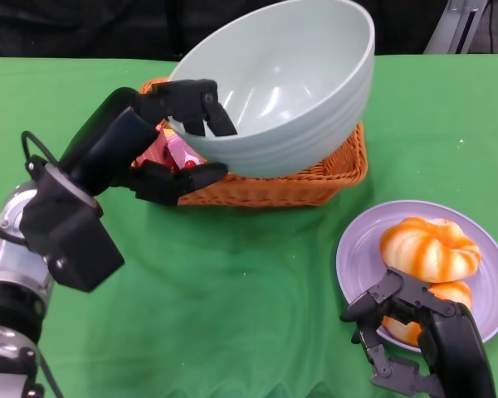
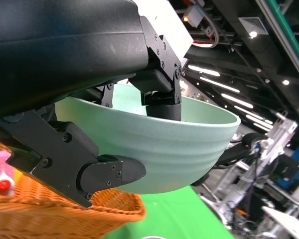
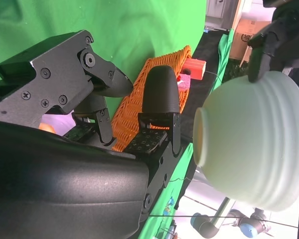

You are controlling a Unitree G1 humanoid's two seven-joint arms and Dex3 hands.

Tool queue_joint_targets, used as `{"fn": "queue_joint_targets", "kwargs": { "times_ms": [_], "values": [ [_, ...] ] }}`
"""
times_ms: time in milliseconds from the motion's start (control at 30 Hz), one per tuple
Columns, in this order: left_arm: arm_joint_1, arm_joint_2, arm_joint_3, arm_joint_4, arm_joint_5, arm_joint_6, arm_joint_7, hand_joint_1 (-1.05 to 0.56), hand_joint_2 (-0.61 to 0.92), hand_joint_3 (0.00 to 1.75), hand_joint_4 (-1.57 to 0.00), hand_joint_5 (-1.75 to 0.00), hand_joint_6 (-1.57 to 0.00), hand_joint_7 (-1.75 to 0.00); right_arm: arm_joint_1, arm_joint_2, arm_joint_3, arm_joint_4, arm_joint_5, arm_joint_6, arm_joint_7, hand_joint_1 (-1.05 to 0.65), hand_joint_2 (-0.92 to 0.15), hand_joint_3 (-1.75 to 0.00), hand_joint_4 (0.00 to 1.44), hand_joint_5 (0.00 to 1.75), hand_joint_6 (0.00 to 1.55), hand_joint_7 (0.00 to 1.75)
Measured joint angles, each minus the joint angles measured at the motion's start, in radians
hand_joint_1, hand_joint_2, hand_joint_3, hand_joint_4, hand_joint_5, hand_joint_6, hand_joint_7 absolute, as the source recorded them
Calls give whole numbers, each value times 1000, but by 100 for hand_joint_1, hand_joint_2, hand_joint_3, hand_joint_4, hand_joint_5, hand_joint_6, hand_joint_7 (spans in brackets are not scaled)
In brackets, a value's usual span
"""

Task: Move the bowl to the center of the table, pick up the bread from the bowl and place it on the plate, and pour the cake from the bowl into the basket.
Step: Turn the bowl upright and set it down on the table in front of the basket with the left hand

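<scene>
Tipping the pale green bowl [image 1: 286, 83] over the orange basket [image 1: 315, 186] near the far edge of the surface [image 1: 232, 290], your left hand [image 1: 178, 137] grips its rim, fingers inside and thumb under the wall, so the contents can slide out. The bowl's inside looks bare, and something pink and red, probably the cake [image 1: 170, 149], already lies in the basket's left end. Your right hand [image 1: 419, 332] holds nothing, fingers nearly closed, held at the near right corner over the purple plate [image 1: 357, 249] that carries the orange-striped bread [image 1: 427, 249]. Nothing blocks the bowl's way back down; mind the basket rim below it.
</scene>
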Motion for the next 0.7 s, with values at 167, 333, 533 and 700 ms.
{"fn": "queue_joint_targets", "kwargs": {
  "times_ms": [167, 333, 533, 700],
  "values": [
    [10, 67, -32, 8, 222, -49, 232, -6, 65, 92, -57, -175, -64, -152, -6, 0, 0, 12, -1, -3, -5, -2, -56, -103, 82, 150, 74, 122],
    [33, 138, -80, 11, 407, -67, 487, -8, 72, 84, -56, -175, -61, -154, -9, 0, -1, 22, 2, -9, -5, -2, -57, -103, 80, 150, 74, 122],
    [89, 198, -178, 2, 625, -14, 842, -8, 80, 67, -58, -175, -56, -157, -12, 0, -6, 24, 10, -11, -5, -2, -57, -104, 78, 151, 73, 123],
    [139, 230, -270, -18, 755, 59, 1158, -6, 82, 68, -56, -175, -52, -161, -13, -2, -11, 7, 41, 10, 4, -2, -61, -97, 75, 150, 70, 126]
  ]
}}
